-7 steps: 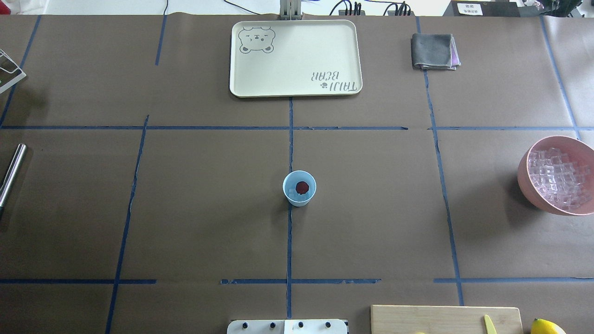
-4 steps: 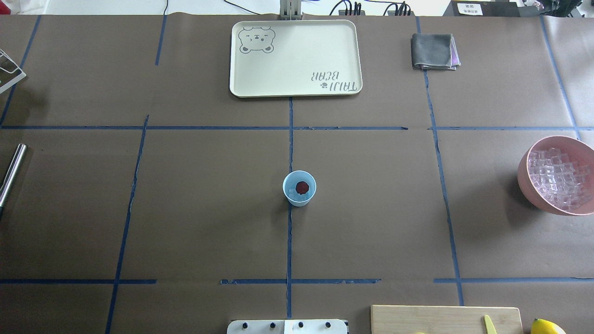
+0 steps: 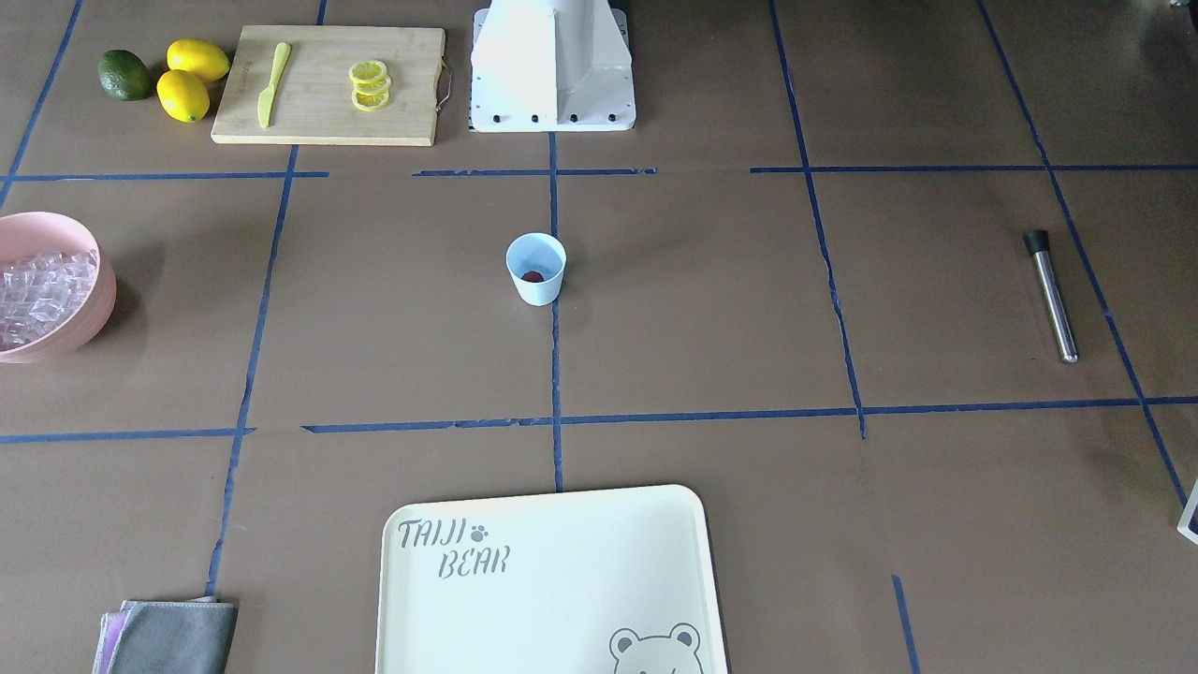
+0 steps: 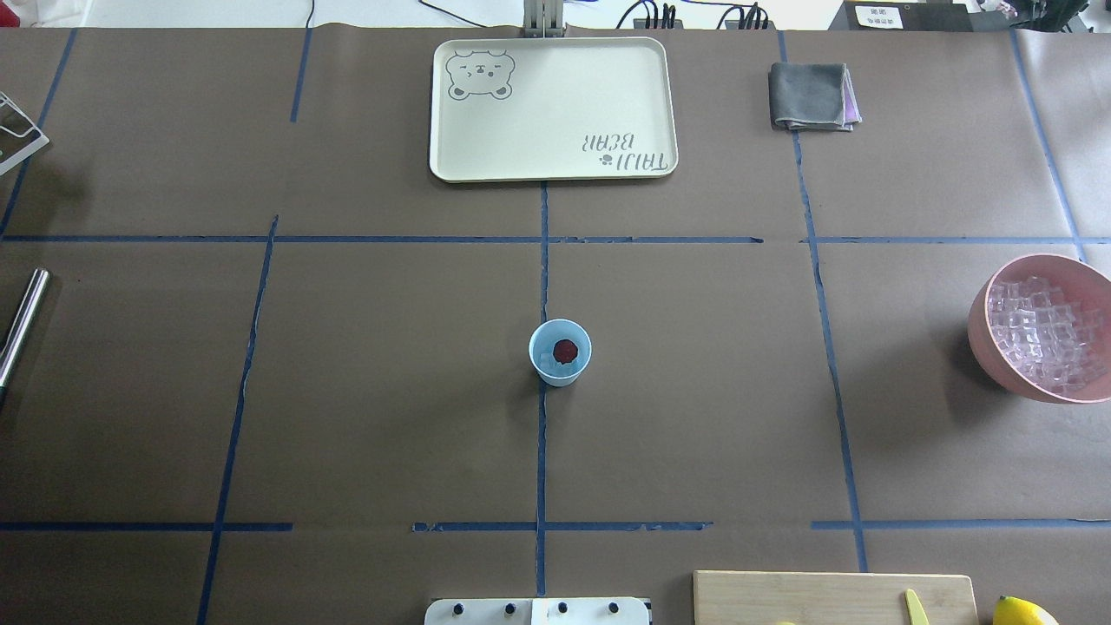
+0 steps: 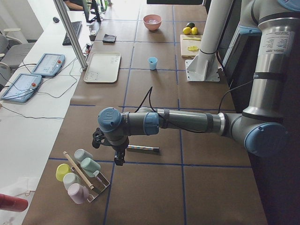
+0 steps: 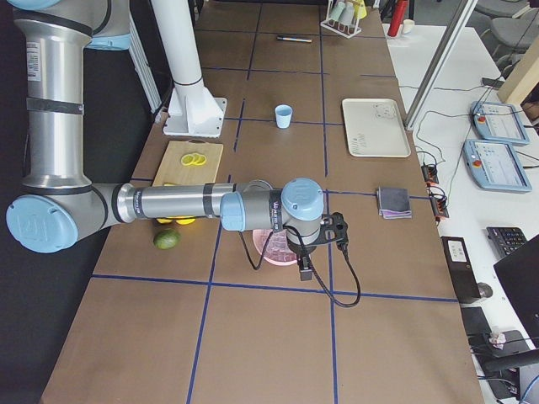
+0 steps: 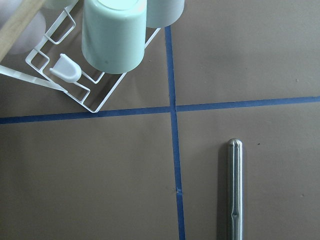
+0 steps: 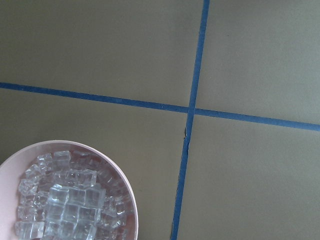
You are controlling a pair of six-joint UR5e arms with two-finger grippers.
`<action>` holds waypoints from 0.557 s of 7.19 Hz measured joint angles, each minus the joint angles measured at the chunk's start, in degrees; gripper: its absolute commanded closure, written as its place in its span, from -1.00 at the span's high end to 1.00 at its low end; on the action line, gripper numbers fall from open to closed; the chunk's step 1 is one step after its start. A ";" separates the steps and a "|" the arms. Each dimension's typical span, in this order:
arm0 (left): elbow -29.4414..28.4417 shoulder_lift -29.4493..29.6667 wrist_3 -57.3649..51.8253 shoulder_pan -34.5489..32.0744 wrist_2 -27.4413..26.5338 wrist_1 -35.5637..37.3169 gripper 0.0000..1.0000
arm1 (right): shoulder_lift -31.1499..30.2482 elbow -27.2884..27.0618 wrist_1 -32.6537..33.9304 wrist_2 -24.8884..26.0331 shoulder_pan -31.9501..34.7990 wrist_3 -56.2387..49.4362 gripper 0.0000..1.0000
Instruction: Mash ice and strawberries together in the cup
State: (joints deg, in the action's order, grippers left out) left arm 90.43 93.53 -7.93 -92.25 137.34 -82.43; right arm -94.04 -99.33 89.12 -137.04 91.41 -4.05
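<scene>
The pale blue cup [image 4: 560, 351] stands upright at the table's middle, also in the front view [image 3: 536, 269]. The red strawberry [image 4: 565, 350] lies inside it, with pale bits beside it that look like ice. The heap of ice [image 4: 1041, 334] fills the pink bowl [image 4: 979, 334] at the right edge. My left gripper [image 5: 119, 157] hangs over the table's left end beside a steel muddler [image 3: 1053, 295]. My right gripper [image 6: 305, 269] hangs by the bowl. Both show only in side views, so I cannot tell whether they are open or shut.
A cream tray [image 4: 552, 108] and a folded grey cloth [image 4: 811, 95] lie at the far side. A cutting board [image 3: 328, 84] with lemon slices and a yellow knife, two lemons [image 3: 192, 77] and an avocado lie near my base. A rack of cups [image 5: 79, 176] stands at the left end.
</scene>
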 measured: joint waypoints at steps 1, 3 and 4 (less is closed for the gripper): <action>0.69 -1.22 -0.02 -0.02 -0.03 -0.11 1.00 | -0.03 -0.02 0.00 -0.04 0.00 0.01 0.99; 1.91 -2.80 0.02 -0.02 -0.07 -0.18 1.00 | -0.08 -0.02 0.00 -0.01 0.00 0.01 0.99; 2.05 -3.00 0.02 0.05 -0.11 -0.19 1.00 | -0.09 -0.09 0.00 -0.01 0.00 0.01 0.99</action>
State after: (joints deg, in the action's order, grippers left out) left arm 92.48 90.53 -7.91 -92.20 137.23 -82.62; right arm -94.13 -99.42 89.12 -137.05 91.41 -4.04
